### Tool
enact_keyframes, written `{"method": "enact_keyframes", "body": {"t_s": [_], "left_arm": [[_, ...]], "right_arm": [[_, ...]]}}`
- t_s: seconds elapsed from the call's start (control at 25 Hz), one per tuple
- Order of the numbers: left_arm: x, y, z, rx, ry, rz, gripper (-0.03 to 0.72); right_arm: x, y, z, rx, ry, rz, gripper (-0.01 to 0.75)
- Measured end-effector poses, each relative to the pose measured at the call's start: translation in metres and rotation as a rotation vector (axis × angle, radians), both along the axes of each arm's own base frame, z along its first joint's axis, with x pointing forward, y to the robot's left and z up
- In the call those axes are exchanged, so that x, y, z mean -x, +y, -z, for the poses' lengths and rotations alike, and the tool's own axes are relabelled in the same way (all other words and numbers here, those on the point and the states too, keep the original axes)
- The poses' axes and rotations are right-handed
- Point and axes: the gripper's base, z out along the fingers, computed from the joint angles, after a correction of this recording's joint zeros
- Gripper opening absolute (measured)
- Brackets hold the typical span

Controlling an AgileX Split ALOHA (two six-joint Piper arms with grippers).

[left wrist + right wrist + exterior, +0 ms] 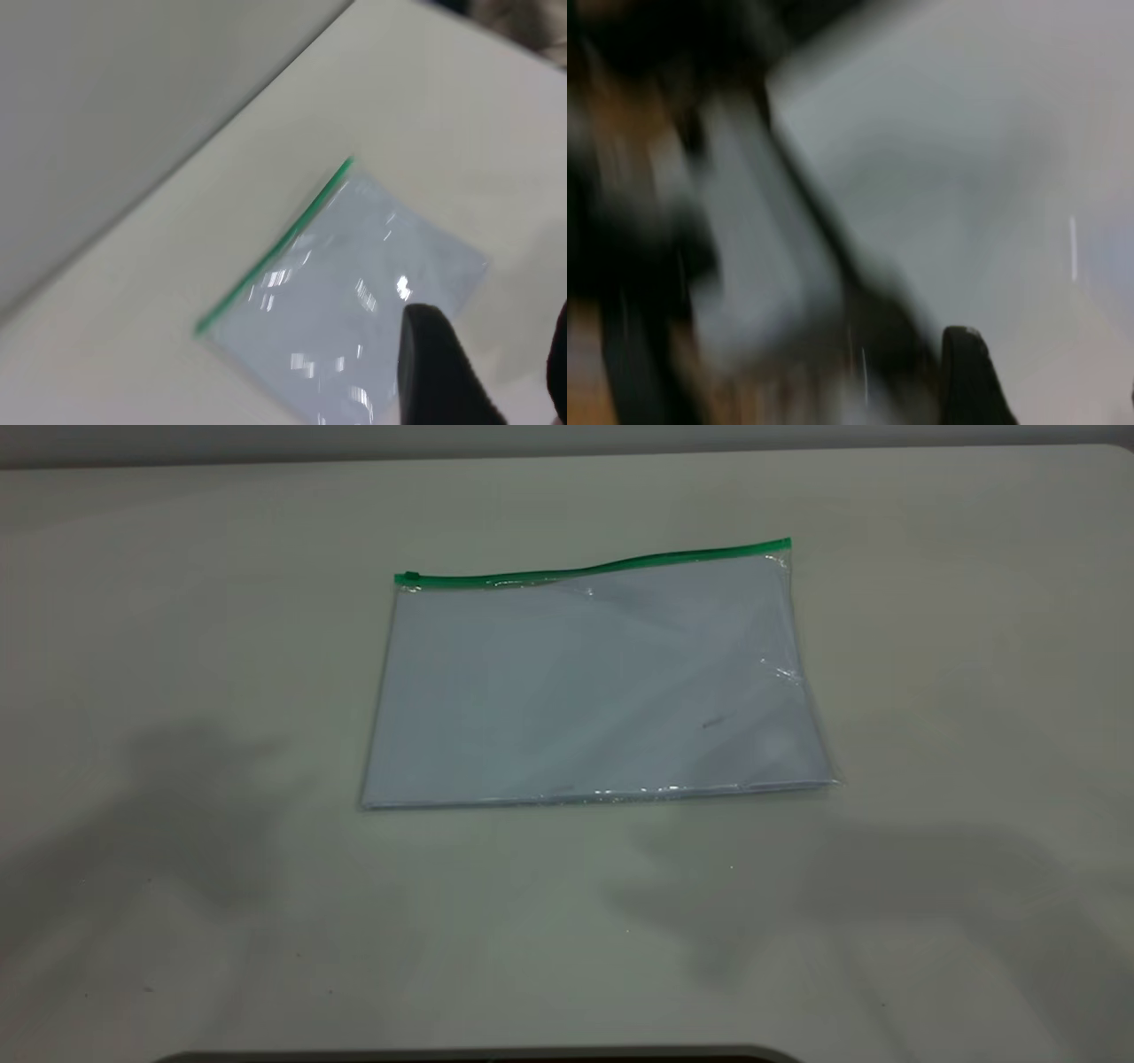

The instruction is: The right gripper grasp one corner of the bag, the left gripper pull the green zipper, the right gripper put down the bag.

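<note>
1. The bag [594, 682] is lying flat near the middle of the table [177, 602], a little toward the far edge in the exterior view, with pale bluish-white sheets showing through its clear plastic.
2. The green zipper [602, 567] is running along the bag's far long edge, bowing slightly upward toward its right end, and its small slider tab [407, 579] is sitting at the left end of the strip.
3. The corner of the bag [785, 549], where the green strip ends on the right, is resting on the table with nothing touching it.
4. The left gripper [487, 372] is hanging above the table and looking down on the bag; its two dark fingers [434, 363] are standing apart, released, with nothing between them.
5. The right gripper is showing only one dark fingertip [970, 376] in its own blurred wrist view, but its fingers are standing apart.
6. In the exterior view, neither arm is appearing; only soft shadows [204, 806] are falling on the table in front of the bag.
</note>
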Motion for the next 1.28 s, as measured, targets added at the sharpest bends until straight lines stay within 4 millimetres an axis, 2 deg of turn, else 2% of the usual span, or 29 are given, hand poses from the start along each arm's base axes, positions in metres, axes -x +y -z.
{"method": "enact_keyframes", "body": {"t_s": [0.12,0.28,0.4,0.56,0.76,1.0,1.2,1.28], "left_arm": [[0.015,0.015,0.007,-0.052,0.077,-0.205,0.374],[0.043,0.034,0.032,-0.137,0.163,-0.400,0.374],[0.070,0.042,0.061,-0.178,0.235,-0.469,0.374],[0.109,0.047,0.106,-0.188,0.344,-0.521,0.374],[0.157,0.052,0.159,-0.203,0.416,-0.538,0.374],[0.201,0.058,0.193,-0.163,0.373,-0.614,0.374],[0.222,0.067,0.214,-0.179,0.259,-0.659,0.374],[0.229,0.068,0.215,-0.166,0.217,-0.669,0.374]], "right_arm": [[0.024,-0.039,-0.005,0.364,0.079,0.164,0.471],[0.050,-0.073,-0.021,0.524,0.023,0.436,0.470],[0.078,-0.088,-0.012,0.540,0.046,0.517,0.470],[0.117,-0.106,0.021,0.578,0.091,0.574,0.470],[0.151,-0.125,0.058,0.571,-0.018,0.613,0.470],[0.168,-0.134,0.055,0.518,-0.132,0.646,0.470],[0.178,-0.138,0.058,0.514,-0.140,0.652,0.470],[0.180,-0.139,0.057,0.500,-0.156,0.658,0.470]]}}
